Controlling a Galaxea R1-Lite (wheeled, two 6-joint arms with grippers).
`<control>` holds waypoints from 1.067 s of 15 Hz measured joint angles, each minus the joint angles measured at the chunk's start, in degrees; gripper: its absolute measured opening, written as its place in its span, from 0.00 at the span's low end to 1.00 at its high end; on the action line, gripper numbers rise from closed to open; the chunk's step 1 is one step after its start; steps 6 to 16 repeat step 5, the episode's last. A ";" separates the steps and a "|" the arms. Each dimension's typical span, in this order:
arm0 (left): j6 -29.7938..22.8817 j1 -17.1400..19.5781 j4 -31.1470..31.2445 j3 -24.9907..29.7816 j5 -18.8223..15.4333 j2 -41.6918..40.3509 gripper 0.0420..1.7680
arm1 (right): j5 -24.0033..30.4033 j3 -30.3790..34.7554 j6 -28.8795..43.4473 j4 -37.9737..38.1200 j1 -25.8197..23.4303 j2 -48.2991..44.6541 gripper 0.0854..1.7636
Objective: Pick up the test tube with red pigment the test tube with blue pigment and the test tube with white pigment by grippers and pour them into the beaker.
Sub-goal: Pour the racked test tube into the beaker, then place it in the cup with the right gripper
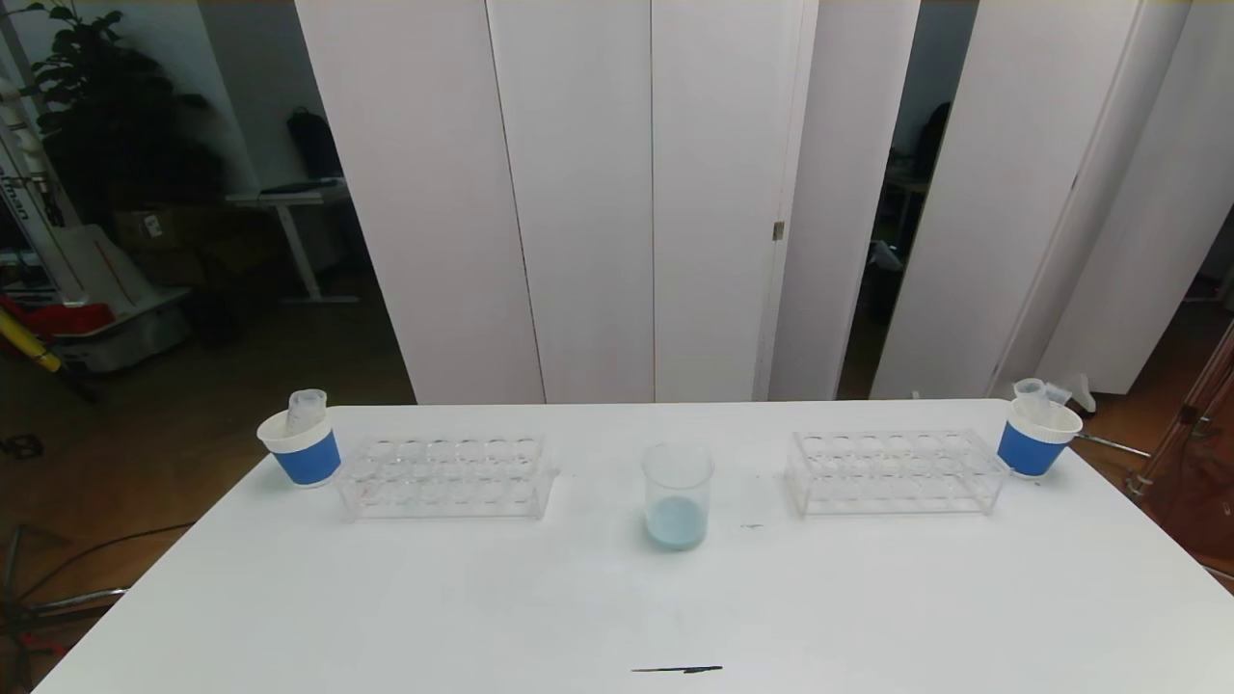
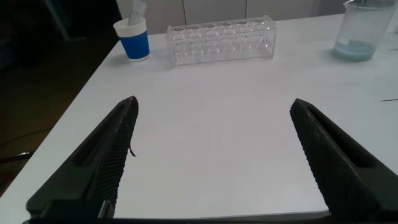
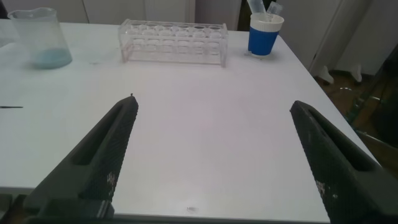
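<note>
Both my claws, left [image 2: 211, 162] and right [image 3: 211, 162], hang spread and empty over the near desk [image 1: 482, 607], racks [image 1: 445, 477] bare, tubes [image 1: 307, 410] standing in the corner cups [image 1: 302, 453], beaker [image 1: 677, 496] mid-desk holding pale blue; pouring looks finished, so nothing seems left to fetch.

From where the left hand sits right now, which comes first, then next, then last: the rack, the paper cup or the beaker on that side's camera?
1. Rack, straight ahead of the open left hand.
2. Cup, beside the rack near the table edge; nearly the same, hard to rank.
3. Beaker, farthest, off toward the table's middle.
</note>
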 joint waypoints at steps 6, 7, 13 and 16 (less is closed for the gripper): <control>0.00 0.00 0.00 0.00 0.02 0.00 0.99 | 0.06 1.49 0.17 -3.15 -0.02 -0.38 0.99; 0.00 0.00 0.00 0.00 0.02 0.00 0.99 | 0.06 1.49 0.17 -3.15 -0.02 -0.38 0.99; 0.00 0.00 0.00 0.00 0.02 0.00 0.99 | 0.06 1.49 0.17 -3.15 -0.02 -0.38 0.99; 0.00 0.00 0.00 0.00 0.02 0.00 0.99 | 0.06 1.49 0.17 -3.15 -0.02 -0.38 0.99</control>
